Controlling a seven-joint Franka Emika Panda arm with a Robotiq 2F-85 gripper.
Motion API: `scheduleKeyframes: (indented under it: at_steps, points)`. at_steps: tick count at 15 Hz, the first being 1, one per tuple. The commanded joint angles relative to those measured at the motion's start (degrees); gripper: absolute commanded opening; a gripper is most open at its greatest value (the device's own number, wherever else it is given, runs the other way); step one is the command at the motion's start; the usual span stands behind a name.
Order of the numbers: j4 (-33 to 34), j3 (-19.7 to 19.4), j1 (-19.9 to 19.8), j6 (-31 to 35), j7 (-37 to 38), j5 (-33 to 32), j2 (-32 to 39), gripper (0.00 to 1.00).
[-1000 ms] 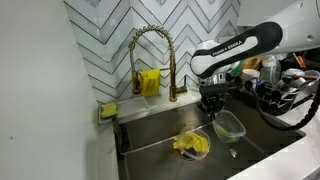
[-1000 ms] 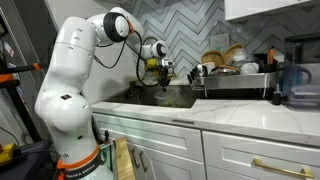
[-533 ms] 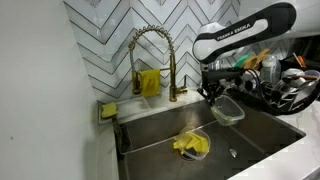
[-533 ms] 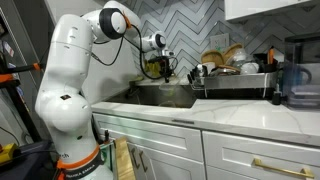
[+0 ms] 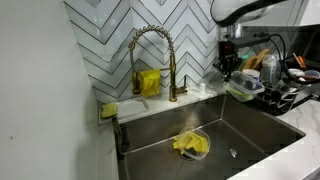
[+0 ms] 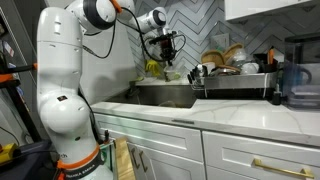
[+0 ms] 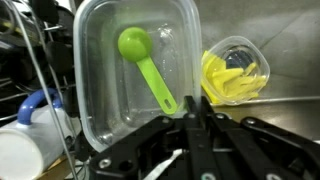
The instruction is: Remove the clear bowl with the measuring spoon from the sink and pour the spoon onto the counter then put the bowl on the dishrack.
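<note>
Raised over the stainless steel sink (image 5: 265,130), near the black wire dish rack (image 6: 235,82), the clear rounded-rectangular plastic bowl (image 7: 110,110) hangs from the jaws, which pinch its rim. The green plastic measuring spoon (image 7: 146,66) lies inside it.

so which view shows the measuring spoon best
The wrist view: the green measuring spoon lies in plain sight inside the clear bowl, which the gripper holds by its rim. In both exterior views the bowl is small and the spoon cannot be made out.
</note>
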Motion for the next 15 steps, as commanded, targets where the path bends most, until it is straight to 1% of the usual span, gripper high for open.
scheduleKeyframes:
  at_steps: [1,5,6,9,10,11,12,13,15]
  points:
    - [0.62,1.45,-1.56,-1.48,-0.99,-0.43,-0.50,0.07]
    - [0.58,1.62,-2.02,-2.21,-2.15,-0.41,-1.31,0.07]
    - [0.54,1.67,-2.00,-2.21,-2.15,-0.41,-1.27,0.02]
    - [1.61,1.30,-3.07,-6.12,-5.04,-1.19,-3.16,0.02]
    - [2.32,1.01,-3.61,-7.76,-6.34,-2.02,-4.25,0.02]
    - [2.55,0.81,-4.46,-7.50,-8.40,-2.78,-5.42,0.02]
    - [2.97,0.87,-5.40,-7.32,-10.67,-2.59,-6.30,0.02]
    - [2.63,-0.31,-5.57,-6.48,-13.44,-2.32,-7.47,0.02]
    - [1.89,-1.07,-7.60,-5.98,-17.62,-0.07,-9.30,0.02]
